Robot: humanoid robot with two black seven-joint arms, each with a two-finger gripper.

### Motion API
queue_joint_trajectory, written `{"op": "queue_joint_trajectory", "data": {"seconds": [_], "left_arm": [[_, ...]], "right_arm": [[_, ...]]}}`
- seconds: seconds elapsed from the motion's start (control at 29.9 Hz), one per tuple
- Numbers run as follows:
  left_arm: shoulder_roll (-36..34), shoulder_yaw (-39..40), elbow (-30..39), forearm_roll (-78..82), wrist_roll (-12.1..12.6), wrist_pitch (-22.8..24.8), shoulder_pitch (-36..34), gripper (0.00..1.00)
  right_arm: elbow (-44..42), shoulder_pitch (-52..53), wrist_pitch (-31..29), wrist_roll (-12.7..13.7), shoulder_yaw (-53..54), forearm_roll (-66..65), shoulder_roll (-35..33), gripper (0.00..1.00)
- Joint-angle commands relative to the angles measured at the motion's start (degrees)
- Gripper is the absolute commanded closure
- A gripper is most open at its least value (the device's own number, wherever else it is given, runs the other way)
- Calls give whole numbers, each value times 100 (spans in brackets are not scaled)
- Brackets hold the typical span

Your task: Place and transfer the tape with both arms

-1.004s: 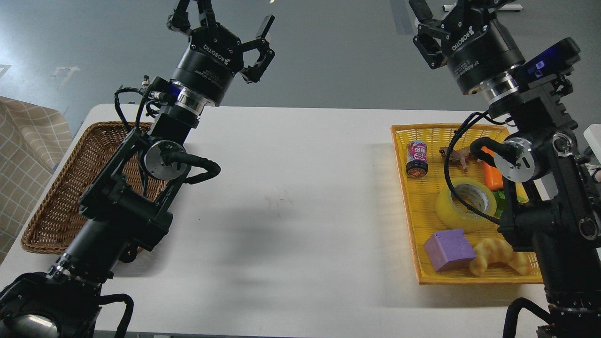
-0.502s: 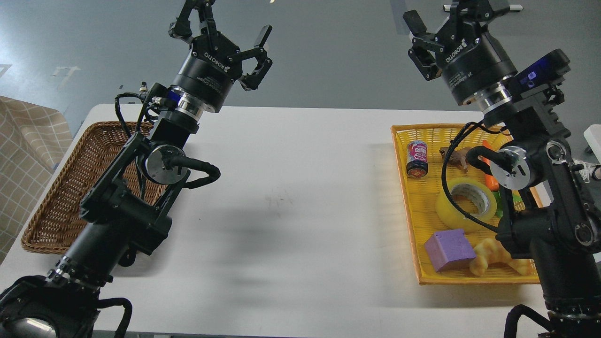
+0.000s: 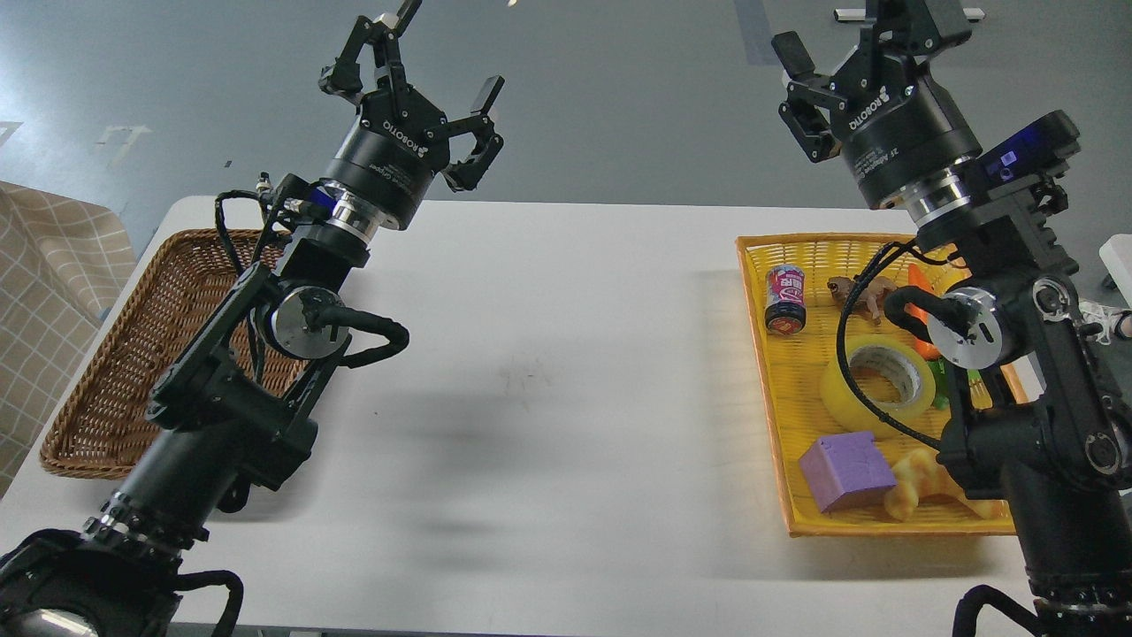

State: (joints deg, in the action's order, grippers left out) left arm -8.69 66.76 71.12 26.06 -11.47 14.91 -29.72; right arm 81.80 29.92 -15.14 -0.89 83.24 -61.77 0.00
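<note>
The tape (image 3: 875,387), a thick translucent yellow roll with a grey-white core, lies flat in the yellow tray (image 3: 778,389) at the right, partly behind a black cable of my right arm. My left gripper (image 3: 424,62) is open and empty, held high beyond the table's far edge at the left. My right gripper (image 3: 862,40) is open and empty, held high above the tray's far end, well away from the tape.
A brown wicker basket (image 3: 115,354) sits at the table's left. The yellow tray also holds a small can (image 3: 784,299), a toy animal (image 3: 856,290), an orange piece (image 3: 921,285), a purple cube (image 3: 846,470) and a croissant-shaped toy (image 3: 915,482). The white table (image 3: 548,389) lies between them.
Both arms shifted slightly. The left gripper drifted a little left and down. The right gripper moved down and left, then back right. Both stayed open. The tape has not moved.
</note>
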Motion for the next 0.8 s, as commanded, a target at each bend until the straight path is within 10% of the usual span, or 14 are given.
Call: {"op": "queue_joint_trajectory", "data": {"seconds": [0.0,0.77], "left_arm": [[26,65,7,110,-22,3,10,2],[-80,83,139,110,21,-23,-16,2]], "right_arm": [[47,32,-24,-43,-9,7,0,0],[293,-206,-491,-34,325,210,0,0]]}}
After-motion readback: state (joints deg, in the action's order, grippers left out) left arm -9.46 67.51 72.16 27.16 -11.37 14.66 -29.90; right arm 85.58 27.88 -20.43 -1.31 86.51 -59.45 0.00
